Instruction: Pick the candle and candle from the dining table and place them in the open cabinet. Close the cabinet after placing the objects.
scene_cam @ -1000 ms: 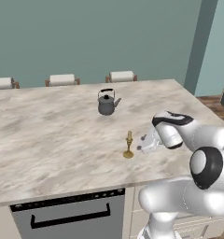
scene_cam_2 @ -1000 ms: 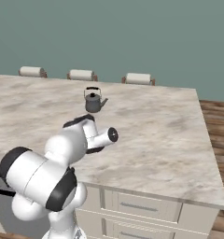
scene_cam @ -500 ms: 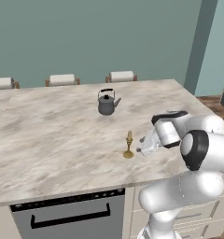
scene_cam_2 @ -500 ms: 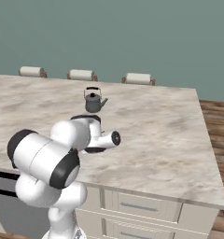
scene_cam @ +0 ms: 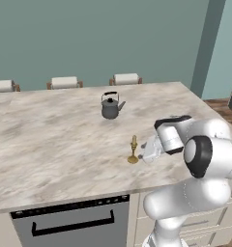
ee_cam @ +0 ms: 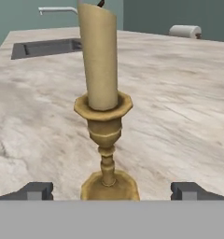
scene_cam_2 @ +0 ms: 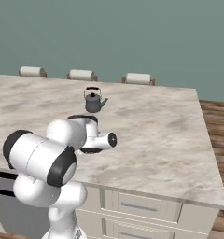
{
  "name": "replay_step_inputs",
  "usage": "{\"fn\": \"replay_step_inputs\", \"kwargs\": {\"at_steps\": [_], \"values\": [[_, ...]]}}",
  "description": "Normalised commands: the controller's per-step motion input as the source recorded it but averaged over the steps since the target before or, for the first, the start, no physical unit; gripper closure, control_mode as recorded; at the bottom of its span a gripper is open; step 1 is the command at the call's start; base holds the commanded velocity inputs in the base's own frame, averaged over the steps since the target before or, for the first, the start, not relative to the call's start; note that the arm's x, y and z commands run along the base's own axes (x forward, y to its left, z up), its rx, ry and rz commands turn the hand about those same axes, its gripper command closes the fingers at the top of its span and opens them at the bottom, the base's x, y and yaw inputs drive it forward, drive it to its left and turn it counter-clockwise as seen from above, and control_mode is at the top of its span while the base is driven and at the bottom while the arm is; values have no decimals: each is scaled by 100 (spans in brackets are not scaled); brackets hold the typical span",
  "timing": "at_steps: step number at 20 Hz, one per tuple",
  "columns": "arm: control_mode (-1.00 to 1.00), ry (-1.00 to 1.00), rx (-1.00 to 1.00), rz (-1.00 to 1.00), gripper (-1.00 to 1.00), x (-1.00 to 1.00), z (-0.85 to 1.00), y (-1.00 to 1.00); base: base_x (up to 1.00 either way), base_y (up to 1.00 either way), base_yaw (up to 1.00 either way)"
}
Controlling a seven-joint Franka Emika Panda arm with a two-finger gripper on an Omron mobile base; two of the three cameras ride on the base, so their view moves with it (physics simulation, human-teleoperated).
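Note:
A pale-yellow candle stands upright in a slim brass candlestick on the dining table, near its front edge. My gripper hangs low just right of it, level with the candlestick. Seen from the hand, the candle rises dead centre. The gripper is open, and its fingertips stand wide on either side of the brass foot without touching it. The other candle and the cabinet are out of view.
A dark grey kettle stands farther back on the marble. Chair backs line the far edge. A sink with a faucet lies far beyond the candle. A dark appliance front sits below the table's edge.
The arm's upper links have swung round, and the hand has edged a little closer to the candle. The candle and kettle have not moved. The jaws have stayed wide.

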Motion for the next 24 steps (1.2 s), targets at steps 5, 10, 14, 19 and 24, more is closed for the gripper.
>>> {"fn": "replay_step_inputs", "kwargs": {"at_steps": [5,10,14,19,24], "values": [[-100,0,1,0,-100,0,5,1,0,0,0],[-100,0,4,0,-100,0,0,1,0,0,0],[-100,1,7,3,-100,0,0,5,0,0,0],[-100,1,7,5,-100,0,0,6,0,0,0],[-100,1,4,4,-100,7,0,4,0,0,0]]}}
